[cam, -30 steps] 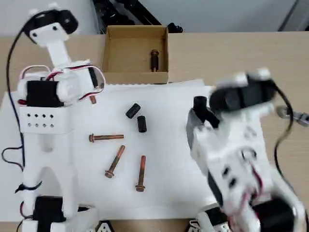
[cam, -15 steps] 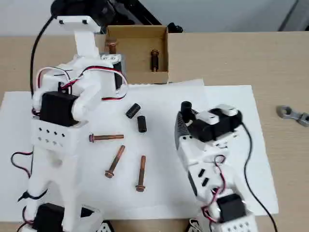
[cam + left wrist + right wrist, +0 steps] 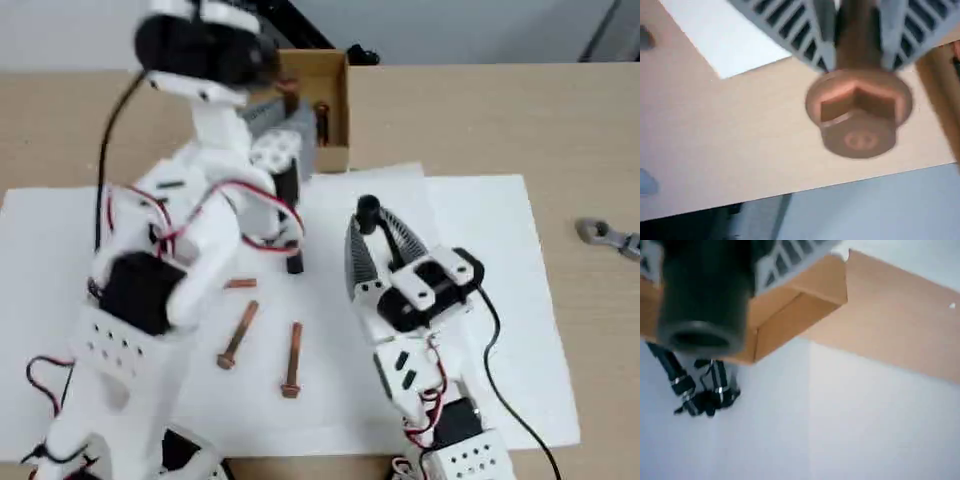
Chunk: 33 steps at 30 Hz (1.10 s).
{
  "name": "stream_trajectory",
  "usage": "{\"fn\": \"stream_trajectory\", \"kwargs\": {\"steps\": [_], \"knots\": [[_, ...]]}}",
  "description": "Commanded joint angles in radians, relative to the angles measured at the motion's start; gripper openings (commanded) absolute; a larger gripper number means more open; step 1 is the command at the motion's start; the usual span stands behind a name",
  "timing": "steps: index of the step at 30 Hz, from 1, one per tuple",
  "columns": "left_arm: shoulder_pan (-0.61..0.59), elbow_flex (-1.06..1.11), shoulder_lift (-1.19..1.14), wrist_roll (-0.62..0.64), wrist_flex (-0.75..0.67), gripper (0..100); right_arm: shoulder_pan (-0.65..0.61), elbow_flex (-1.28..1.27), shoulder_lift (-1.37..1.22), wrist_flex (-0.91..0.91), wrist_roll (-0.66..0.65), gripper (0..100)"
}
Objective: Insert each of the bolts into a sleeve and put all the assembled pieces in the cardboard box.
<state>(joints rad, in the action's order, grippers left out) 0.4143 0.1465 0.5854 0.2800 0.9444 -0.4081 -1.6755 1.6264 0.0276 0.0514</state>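
**Desk:** Box contents?

**Me:** Cardboard box [image 3: 334, 157] sits at the far side of the worktop [image 3: 500, 120]. One assembled piece [image 3: 321, 118] lies inside, near the right wall. My left arm covers the box's left part, so I can't see in there.

**Desk:** Pincers?

**Me:** Left pincer [image 3: 857, 55] is clamped on a bolt [image 3: 858, 117], head toward the wrist camera, held over the box. Right pincer [image 3: 372, 222] is closed round a black sleeve [image 3: 367, 208], over the white sheet [image 3: 480, 280], a little in front of the box.

**Desk:** Room? Count?

**Me:** The sheet runs wide to the right of my right arm. Past its edge a small metal tool [image 3: 605, 235] lies on the worktop. On the sheet there are three bolts: a slanted bolt [image 3: 238, 334], a second bolt [image 3: 293, 358] just beside it, and a third bolt [image 3: 240, 284] half under my left arm. One loose sleeve [image 3: 294, 263] lies at that arm's edge. With the held one, that makes two sleeves counted.
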Motion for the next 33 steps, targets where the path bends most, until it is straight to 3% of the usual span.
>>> {"fn": "stream_trajectory", "kwargs": {"steps": [1, 6, 15, 33], "knots": [[0.029, 0.122, 0.110, -0.008, -0.143, 0, -0.013, 0.029, 0.013, 0.028, 0.017, 0.6], [0.032, 0.173, 0.117, -0.002, -0.163, 0, -0.058, 0.031, 0.010, 0.025, 0.081, 0.6], [0.161, 0.165, 0.124, 0.000, -0.112, 0, -0.067, 0.014, 0.010, -0.008, 0.118, 0.6], [0.163, 0.102, 0.115, 0.084, -0.051, 0, -0.067, 0.015, 0.018, -0.056, 0.118, 0.5]]}}
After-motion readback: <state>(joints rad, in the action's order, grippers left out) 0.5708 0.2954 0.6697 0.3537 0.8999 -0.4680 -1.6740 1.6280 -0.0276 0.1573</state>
